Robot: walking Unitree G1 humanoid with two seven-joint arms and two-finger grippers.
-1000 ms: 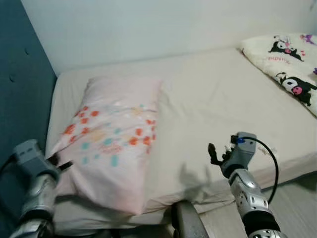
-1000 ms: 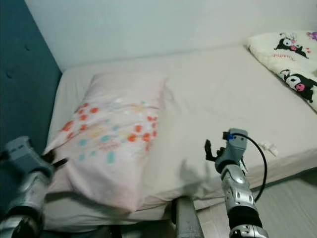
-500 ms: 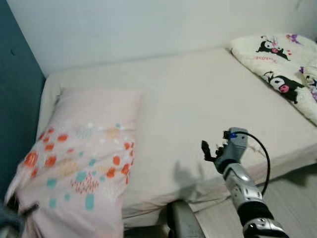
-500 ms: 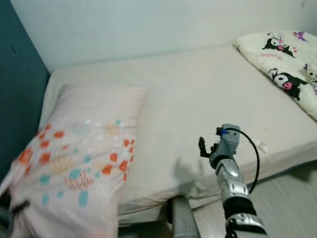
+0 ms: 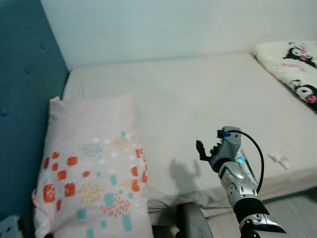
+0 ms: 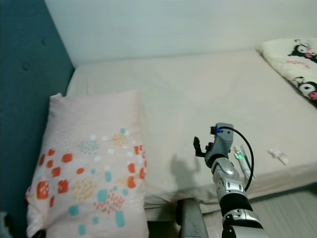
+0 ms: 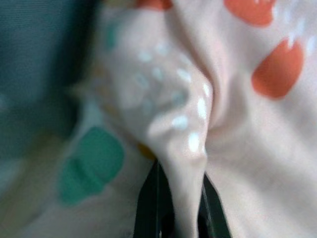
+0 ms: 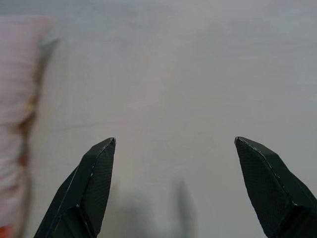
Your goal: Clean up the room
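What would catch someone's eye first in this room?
The pink dotted pillow at the bed's left end, beside the blue headboard, a fold of it pinched in the left gripper. Next, the right gripper, fingers spread, held over the bare sheet.

Pink spotted pillow (image 5: 91, 163) on bed (image 5: 198, 94) by blue wall (image 5: 25, 99). Right gripper (image 5: 204, 151) raised above mattress edge. Cartoon-print blanket (image 5: 294, 62) far right.

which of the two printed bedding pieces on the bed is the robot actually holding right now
The pink pillow with orange and teal spots, at the bed's left end. The left gripper is shut on a fold of it. The cream cartoon-print bedding at the far right lies untouched.
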